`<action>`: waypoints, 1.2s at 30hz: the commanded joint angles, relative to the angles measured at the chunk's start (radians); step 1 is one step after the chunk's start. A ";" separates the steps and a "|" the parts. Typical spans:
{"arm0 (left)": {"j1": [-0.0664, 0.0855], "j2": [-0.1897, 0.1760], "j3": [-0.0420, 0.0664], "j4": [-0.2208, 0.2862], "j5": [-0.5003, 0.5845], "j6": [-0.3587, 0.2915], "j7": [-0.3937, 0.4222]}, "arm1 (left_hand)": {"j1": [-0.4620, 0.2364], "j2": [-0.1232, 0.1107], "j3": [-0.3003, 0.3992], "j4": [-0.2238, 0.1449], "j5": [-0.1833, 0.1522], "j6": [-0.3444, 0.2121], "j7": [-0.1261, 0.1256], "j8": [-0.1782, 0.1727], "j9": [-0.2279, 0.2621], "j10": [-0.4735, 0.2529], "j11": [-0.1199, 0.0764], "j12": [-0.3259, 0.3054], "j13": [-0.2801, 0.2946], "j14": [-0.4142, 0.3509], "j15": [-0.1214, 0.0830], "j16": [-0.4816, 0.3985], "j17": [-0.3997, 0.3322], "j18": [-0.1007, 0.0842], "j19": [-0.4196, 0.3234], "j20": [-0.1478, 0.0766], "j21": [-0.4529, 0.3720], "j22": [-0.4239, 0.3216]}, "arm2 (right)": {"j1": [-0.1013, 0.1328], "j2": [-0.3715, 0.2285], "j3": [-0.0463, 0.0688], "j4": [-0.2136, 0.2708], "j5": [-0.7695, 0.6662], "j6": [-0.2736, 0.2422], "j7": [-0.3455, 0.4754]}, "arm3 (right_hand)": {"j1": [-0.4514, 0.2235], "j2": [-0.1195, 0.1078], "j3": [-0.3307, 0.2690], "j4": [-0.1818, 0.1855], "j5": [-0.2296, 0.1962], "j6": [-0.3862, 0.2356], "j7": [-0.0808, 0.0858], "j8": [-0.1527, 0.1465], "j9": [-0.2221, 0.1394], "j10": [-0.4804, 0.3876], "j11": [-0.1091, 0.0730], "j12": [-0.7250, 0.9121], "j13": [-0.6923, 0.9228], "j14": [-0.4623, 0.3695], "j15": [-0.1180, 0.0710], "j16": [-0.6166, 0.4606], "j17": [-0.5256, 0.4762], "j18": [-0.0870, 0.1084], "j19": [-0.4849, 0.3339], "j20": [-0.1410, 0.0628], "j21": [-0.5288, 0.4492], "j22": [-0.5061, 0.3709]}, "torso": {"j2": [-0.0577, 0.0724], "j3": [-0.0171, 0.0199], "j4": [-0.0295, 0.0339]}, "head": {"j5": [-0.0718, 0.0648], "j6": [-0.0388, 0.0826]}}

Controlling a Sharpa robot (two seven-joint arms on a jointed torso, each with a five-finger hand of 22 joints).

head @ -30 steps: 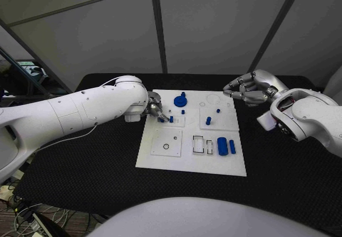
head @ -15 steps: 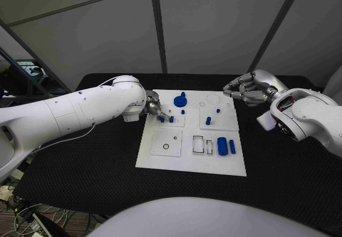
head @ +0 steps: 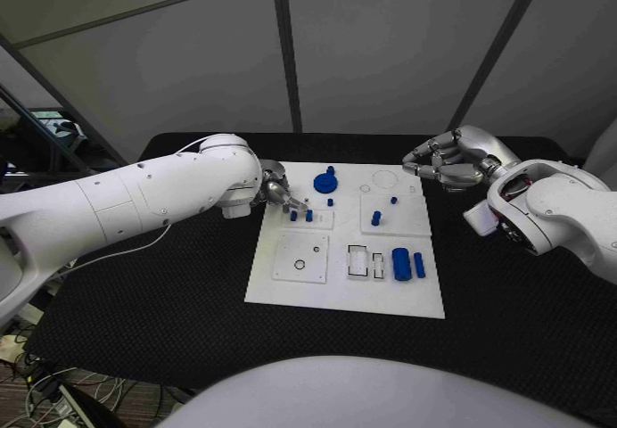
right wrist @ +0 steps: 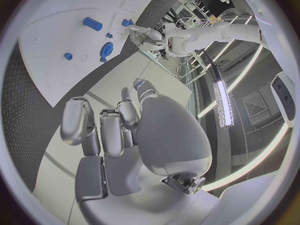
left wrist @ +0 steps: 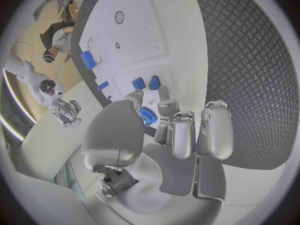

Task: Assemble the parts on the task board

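Observation:
The white task board (head: 341, 290) lies mid-table. Two small blue pegs (head: 301, 215) stand side by side near its left edge, and the left wrist view shows those pegs (left wrist: 146, 83) just beyond the fingertips. My left hand (head: 275, 190) hovers beside them at the board's edge, fingers apart and holding nothing. A round blue gear (head: 326, 183) stands at the board's far side, close to that hand. Two blue cylinders (head: 407, 264) lie in the right part. My right hand (head: 444, 160) hangs off the far right corner with its fingers curled in on nothing.
Small blue pegs (head: 375, 217) stand on the upper right panel of the board. Open white slots (head: 366, 263) and a ring hole (head: 300, 265) sit in its near half. Black table surface (head: 154, 294) surrounds the board on all sides.
My left hand has barely moved and is still right beside the pair of small pegs. The right hand has not moved.

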State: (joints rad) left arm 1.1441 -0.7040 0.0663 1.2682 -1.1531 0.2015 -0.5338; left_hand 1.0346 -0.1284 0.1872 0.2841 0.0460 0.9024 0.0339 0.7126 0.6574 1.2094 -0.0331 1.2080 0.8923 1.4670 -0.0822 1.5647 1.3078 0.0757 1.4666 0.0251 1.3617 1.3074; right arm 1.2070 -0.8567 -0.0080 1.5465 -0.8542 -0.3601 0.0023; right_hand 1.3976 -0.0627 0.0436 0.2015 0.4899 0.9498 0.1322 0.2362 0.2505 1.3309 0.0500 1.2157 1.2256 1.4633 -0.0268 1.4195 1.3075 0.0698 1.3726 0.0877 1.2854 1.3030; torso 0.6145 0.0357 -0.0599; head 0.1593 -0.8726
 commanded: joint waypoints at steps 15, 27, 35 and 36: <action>0.007 -0.014 0.024 0.010 0.013 -0.043 0.011 | 0.010 0.021 -0.018 0.000 0.001 0.001 0.003 -0.006 0.002 -0.012 0.004 -0.010 -0.009 0.104 -0.005 0.006 0.263 -0.028 0.038 -0.007 -0.013 0.139 | 0.001 0.003 0.000 -0.002 0.002 0.004 0.005 | 0.001 0.009 0.002 0.001 0.001 -0.006 0.001 0.004 0.002 0.005 -0.002 0.001 -0.001 0.041 0.005 0.000 0.081 0.008 0.008 -0.001 -0.002 -0.001 | 0.000 0.0007 0.0000 | -0.002 0.002; 0.016 0.004 0.022 0.013 0.151 -0.318 0.413 | 0.355 0.033 0.102 -0.149 0.000 -0.226 0.138 -0.206 -0.149 -0.426 0.138 -0.408 -0.399 -0.434 0.115 -0.692 -0.442 0.088 -0.390 0.085 -0.899 -0.361 | 0.001 0.006 0.000 -0.006 0.002 0.001 0.006 | 0.001 0.010 0.003 0.001 0.001 -0.007 0.001 0.004 0.002 -0.001 -0.002 -0.007 -0.009 0.038 0.005 -0.006 0.073 0.009 0.005 -0.001 -0.008 -0.006 | 0.002 0.0014 -0.0003 | -0.019 0.022; 0.014 0.047 -0.010 -0.004 -0.026 -0.419 0.594 | 0.414 -0.030 0.154 -0.198 0.009 -0.166 0.129 -0.323 -0.320 -0.400 0.144 -0.626 -0.609 -0.390 0.121 -0.780 -0.594 0.109 -0.347 0.108 -0.976 -0.455 | 0.001 0.009 0.000 -0.007 0.002 -0.001 0.008 | 0.002 0.010 0.004 0.001 0.002 -0.007 0.001 0.004 0.003 -0.006 -0.002 -0.015 -0.016 0.035 0.006 -0.013 0.066 0.011 0.000 -0.001 -0.015 -0.013 | 0.002 0.0007 -0.0015 | -0.029 0.032; 0.014 0.053 -0.015 -0.009 -0.047 -0.416 0.597 | 0.406 -0.035 0.143 -0.196 0.009 -0.158 0.131 -0.331 -0.334 -0.399 0.144 -0.637 -0.622 -0.376 0.121 -0.769 -0.598 0.109 -0.332 0.107 -0.974 -0.458 | 0.001 0.010 0.000 -0.007 0.002 -0.001 0.008 | 0.002 0.010 0.004 0.001 0.002 -0.007 0.001 0.004 0.003 -0.006 -0.002 -0.015 -0.016 0.035 0.006 -0.013 0.066 0.011 0.000 -0.001 -0.015 -0.013 | 0.002 0.0008 -0.0016 | -0.030 0.033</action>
State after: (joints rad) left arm 1.1578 -0.6552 0.0527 1.2645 -1.1035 -0.1465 -0.0531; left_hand 1.4473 -0.1531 0.3390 0.0872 0.0499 0.7378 0.1648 0.3877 0.3341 0.8029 0.1128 0.5798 0.2805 1.0804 0.0391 0.7888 0.7140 0.1648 1.1247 0.1326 0.3821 0.8520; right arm 1.2069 -0.8482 -0.0080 1.5385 -0.8541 -0.3602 0.0024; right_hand 1.3976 -0.0627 0.0436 0.2015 0.4899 0.9498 0.1322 0.2362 0.2516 1.3309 0.0500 1.2076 1.2104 1.4633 -0.0268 1.4130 1.3073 0.0698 1.3726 0.0877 1.2764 1.2909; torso 0.6163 0.0367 -0.0608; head 0.1312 -0.8424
